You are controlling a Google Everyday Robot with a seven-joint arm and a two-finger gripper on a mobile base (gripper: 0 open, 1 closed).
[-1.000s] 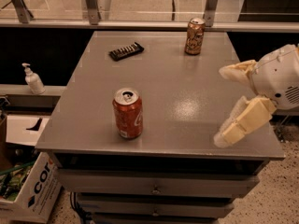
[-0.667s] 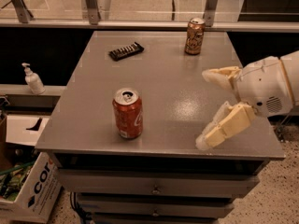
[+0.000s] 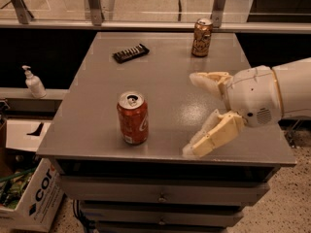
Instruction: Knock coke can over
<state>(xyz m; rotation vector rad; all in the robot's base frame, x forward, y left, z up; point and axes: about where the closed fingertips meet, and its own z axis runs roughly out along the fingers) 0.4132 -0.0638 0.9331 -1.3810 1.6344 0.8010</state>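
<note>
The coke can (image 3: 132,118) is seen upright near the front edge of the grey table (image 3: 165,72). The gripper (image 3: 192,115) is held over the table beside the can, apart from it, fingers spread wide with nothing grasped. A gold-brown can (image 3: 201,38) is noted at the far edge.
</note>
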